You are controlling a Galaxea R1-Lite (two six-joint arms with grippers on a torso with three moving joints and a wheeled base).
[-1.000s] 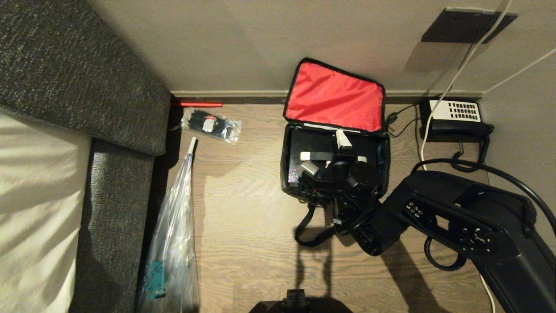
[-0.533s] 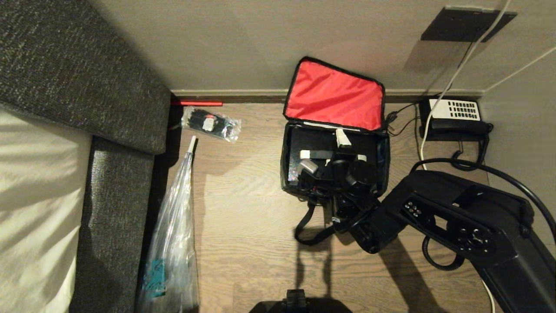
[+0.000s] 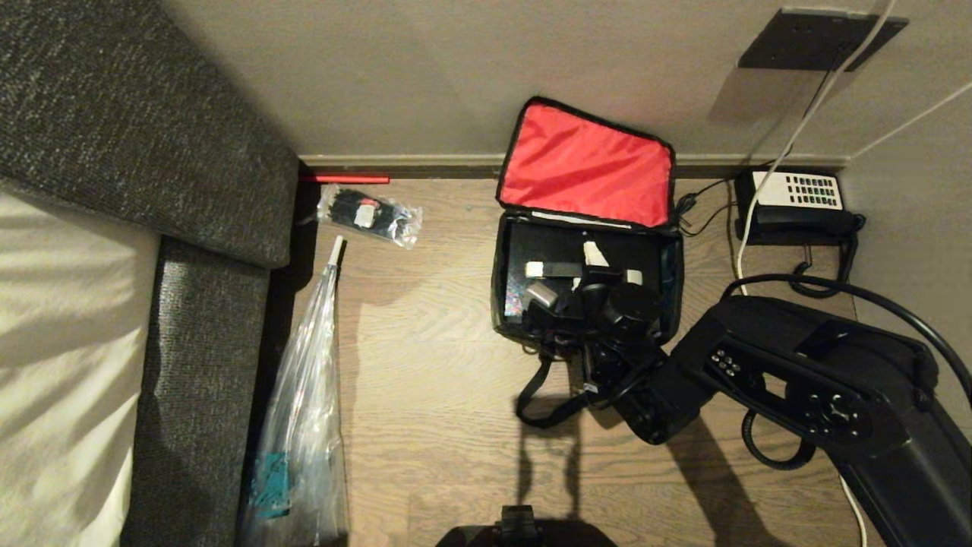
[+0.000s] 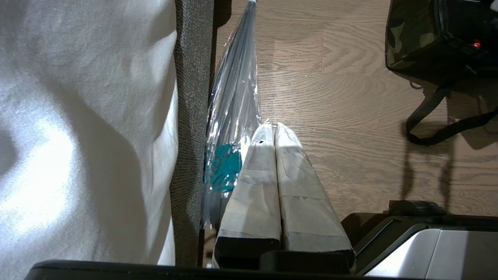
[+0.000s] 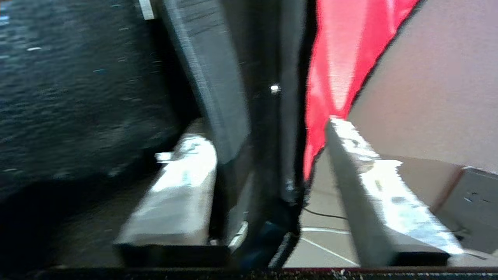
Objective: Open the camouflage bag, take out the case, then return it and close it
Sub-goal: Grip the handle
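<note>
The camouflage bag point(image 3: 500, 292) stands open on the wood floor, its red-lined lid point(image 3: 585, 163) leaning back on the wall. Inside it lies the black case point(image 3: 550, 245) with pale clasps. My right gripper point(image 3: 566, 273) reaches down into the bag over the case. In the right wrist view the right gripper point(image 5: 264, 128) is partly open. Its taped fingers point(image 5: 183, 171) straddle a dark upright edge and red lining, with floor showing beside the other finger. The frames do not show whether that edge belongs to the case or the bag. My left gripper point(image 4: 274, 126) is shut and empty, parked high by the sofa.
A black telephone point(image 3: 793, 201) with cables sits right of the bag by the wall. A clear packet point(image 3: 368, 215) and a long clear plastic bag point(image 3: 304, 425) lie to the left, along the grey sofa point(image 3: 152, 152). The bag's strap point(image 3: 543, 395) loops on the floor.
The right gripper's far finger has drawn in toward the other, narrowing the gap. The arm has barely shifted. The left arm is still.
</note>
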